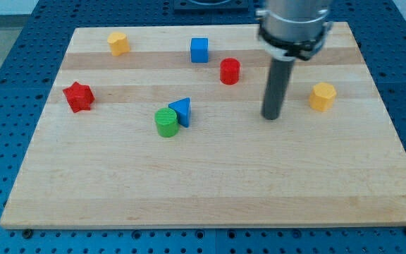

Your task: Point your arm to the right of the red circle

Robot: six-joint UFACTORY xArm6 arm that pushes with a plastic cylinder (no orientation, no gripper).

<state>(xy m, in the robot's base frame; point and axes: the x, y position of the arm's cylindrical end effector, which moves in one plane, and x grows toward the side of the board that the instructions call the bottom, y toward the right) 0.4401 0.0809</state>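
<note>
The red circle [230, 71], a short red cylinder, stands on the wooden board [210, 183] a little above the view's middle. My tip [271, 116] rests on the board to the right of and below the red circle, with a clear gap between them. The dark rod rises from the tip to the arm's grey body at the view's top. The tip touches no block.
A blue cube [199, 50] sits up-left of the red circle. A blue triangle [182, 111] touches a green cylinder [165, 122] left of centre. A red star [78, 97] lies at the left, a yellow block [118, 43] at top left, another yellow block [323, 97] right of the tip.
</note>
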